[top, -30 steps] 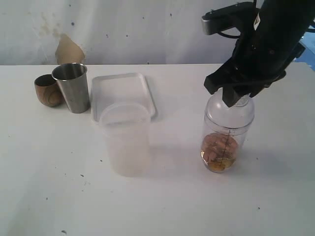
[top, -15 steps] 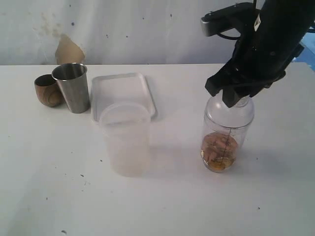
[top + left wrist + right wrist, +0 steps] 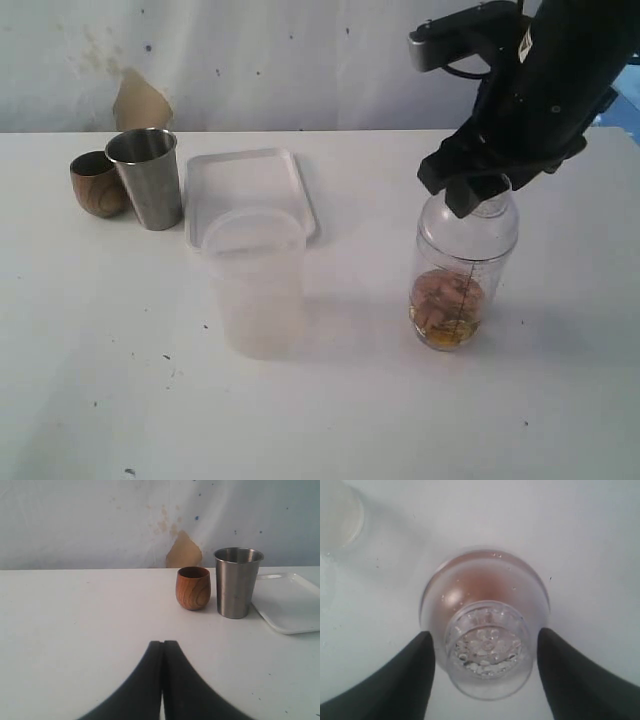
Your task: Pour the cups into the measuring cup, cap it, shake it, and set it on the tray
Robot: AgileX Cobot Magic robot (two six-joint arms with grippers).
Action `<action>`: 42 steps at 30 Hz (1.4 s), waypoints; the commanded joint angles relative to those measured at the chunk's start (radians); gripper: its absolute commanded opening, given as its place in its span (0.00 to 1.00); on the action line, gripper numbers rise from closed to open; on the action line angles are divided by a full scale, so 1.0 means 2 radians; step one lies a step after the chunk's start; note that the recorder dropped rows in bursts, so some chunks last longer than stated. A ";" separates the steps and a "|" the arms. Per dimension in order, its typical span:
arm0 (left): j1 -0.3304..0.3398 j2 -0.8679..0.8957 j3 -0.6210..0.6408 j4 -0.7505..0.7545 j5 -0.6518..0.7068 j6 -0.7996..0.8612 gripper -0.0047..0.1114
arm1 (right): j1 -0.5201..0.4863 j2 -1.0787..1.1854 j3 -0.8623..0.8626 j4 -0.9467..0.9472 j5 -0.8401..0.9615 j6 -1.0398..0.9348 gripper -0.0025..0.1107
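1. Since a second ago the right tool (image 3: 492, 192) has stayed at the same height and its jaws have spread. They now straddle the cap (image 3: 487, 650) with a gap on each side, gripping nothing.
2. The left tool (image 3: 162, 680) is closed and empty, well above the desk (image 3: 100, 350).
3. Pouring looks done: the steel tumbler (image 3: 146, 178) and wooden cup (image 3: 97, 184) stand upright near the desk's far left corner, and the capped measuring cup (image 3: 465, 270) holds brownish contents.
4. Shaken or not — I cannot tell.
5. Left to do: the measuring cup stands toward the desk's right edge, well apart from the tray (image 3: 250, 165) — it is not yet on it.
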 commanded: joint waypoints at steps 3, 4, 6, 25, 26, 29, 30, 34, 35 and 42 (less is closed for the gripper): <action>-0.002 -0.002 0.002 -0.003 -0.001 0.001 0.04 | -0.007 -0.004 0.002 -0.006 -0.017 -0.006 0.52; -0.002 -0.002 0.002 -0.003 -0.001 0.001 0.04 | -0.007 -0.004 0.002 -0.006 -0.017 -0.006 0.52; -0.002 -0.002 0.002 -0.003 -0.001 0.001 0.04 | -0.007 -0.004 0.002 -0.006 -0.017 -0.006 0.52; -0.002 -0.002 0.002 -0.003 -0.001 0.001 0.04 | -0.007 -0.074 -0.033 -0.001 -0.021 -0.016 0.02; -0.002 -0.002 0.002 -0.003 -0.001 0.001 0.04 | -0.007 -0.073 -0.027 -0.015 -0.034 -0.015 0.02; -0.002 -0.002 0.002 -0.003 -0.001 0.001 0.04 | -0.007 -0.061 0.000 -0.056 -0.068 0.009 0.02; -0.002 -0.002 0.002 -0.003 -0.001 0.001 0.04 | -0.007 -0.056 0.005 -0.052 -0.068 0.009 0.02; -0.002 -0.002 0.002 -0.003 -0.001 0.001 0.04 | -0.007 -0.042 0.018 -0.032 -0.069 0.008 0.02; -0.002 -0.002 0.002 -0.003 -0.001 0.001 0.04 | -0.007 -0.042 0.018 -0.032 -0.070 0.008 0.02; -0.002 -0.002 0.002 -0.003 -0.001 0.001 0.04 | -0.007 -0.038 0.034 -0.019 -0.084 0.006 0.02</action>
